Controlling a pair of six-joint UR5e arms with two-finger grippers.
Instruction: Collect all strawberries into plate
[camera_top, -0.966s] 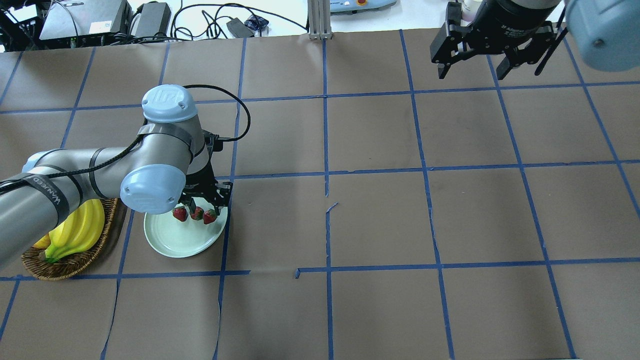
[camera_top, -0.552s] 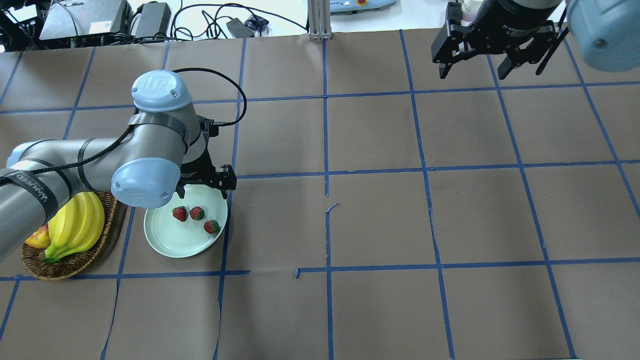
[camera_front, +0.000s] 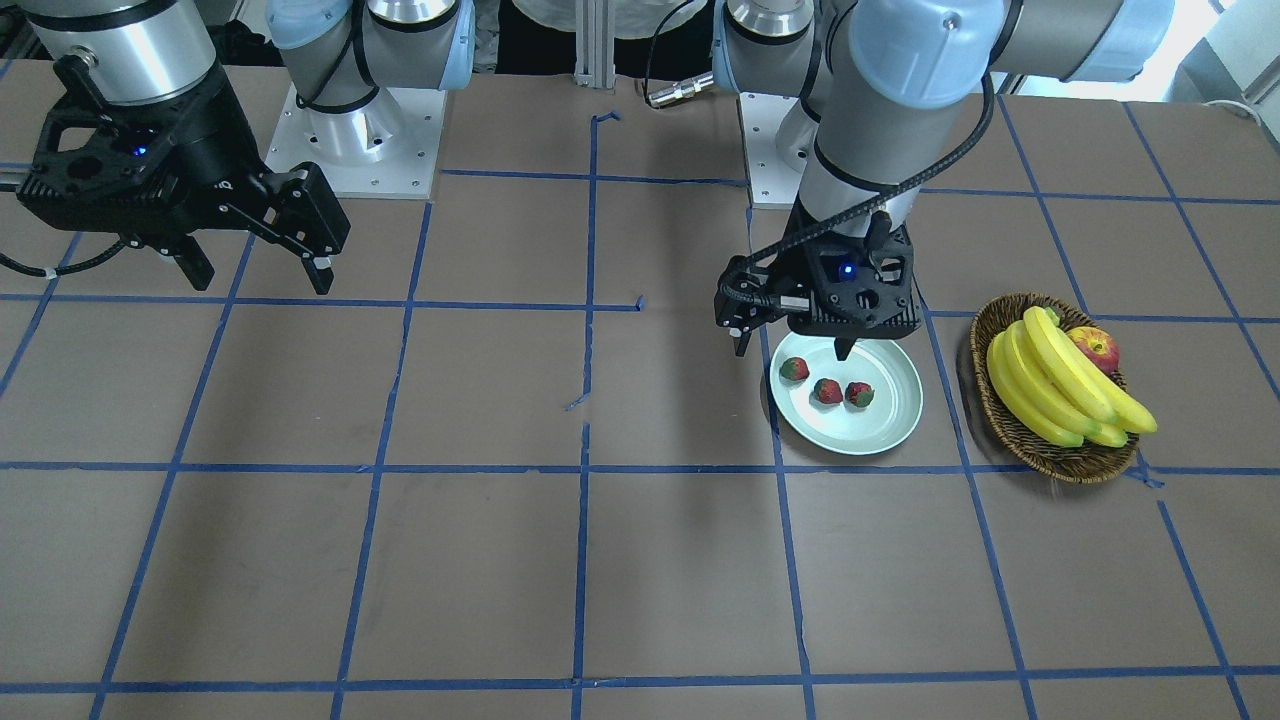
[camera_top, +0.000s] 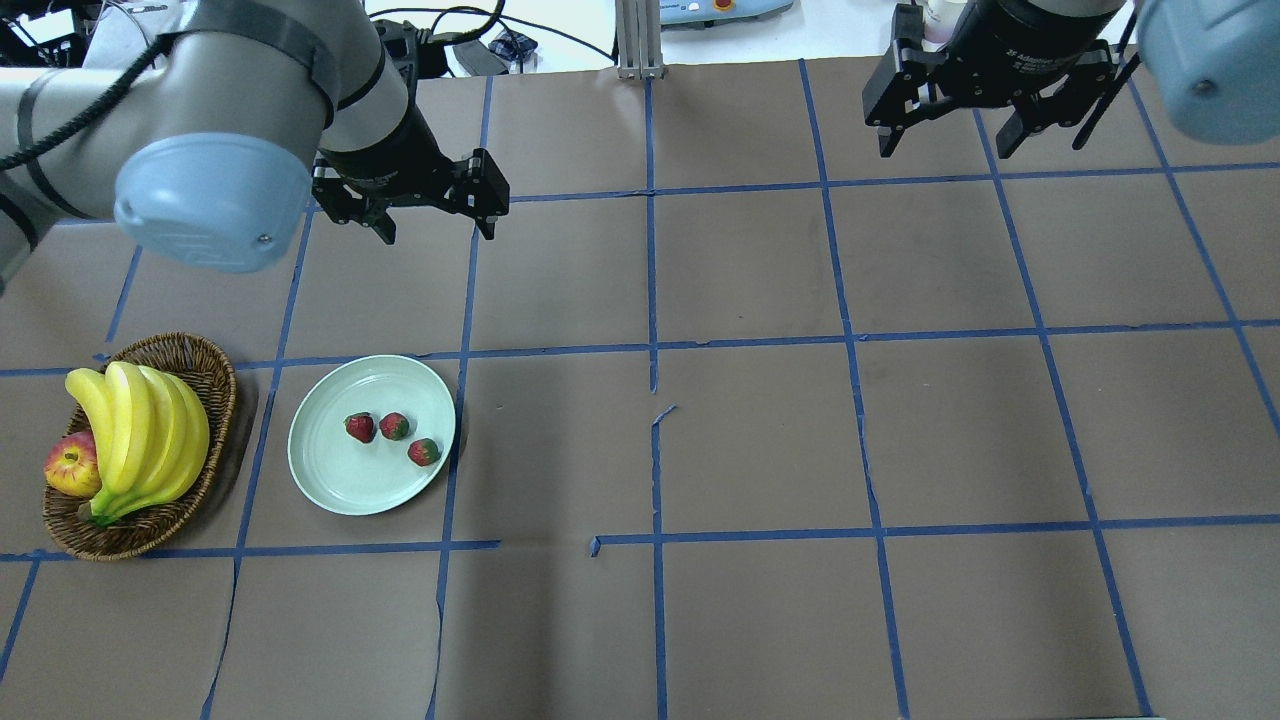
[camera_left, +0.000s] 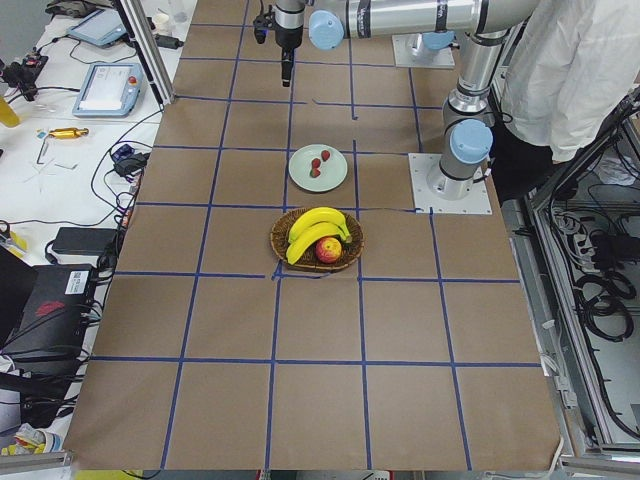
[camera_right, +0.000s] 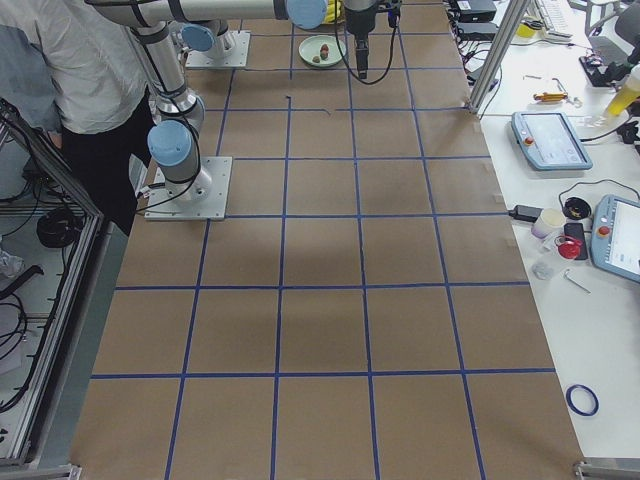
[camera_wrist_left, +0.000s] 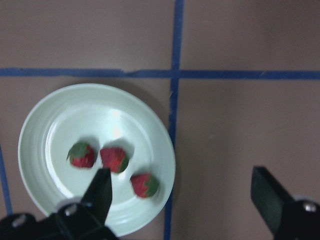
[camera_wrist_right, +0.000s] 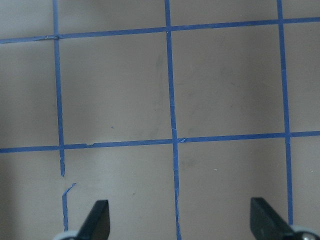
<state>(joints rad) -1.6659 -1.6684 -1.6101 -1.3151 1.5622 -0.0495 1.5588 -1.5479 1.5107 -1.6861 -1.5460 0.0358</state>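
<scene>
here, left pincer (camera_top: 439, 235) spread, pointing down above plate (camera_top: 350, 482) with three strawberries (camera_top: 393, 427), right pincer (camera_top: 943, 152) spread, well apart

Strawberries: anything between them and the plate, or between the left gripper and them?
Nothing visible. All three strawberries lie on the plate already. The left gripper hangs open above them, empty, with only air between.

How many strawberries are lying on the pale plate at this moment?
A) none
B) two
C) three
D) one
C: in the overhead view one strawberry, a second and a third lie inside the rim of the plate.
</scene>
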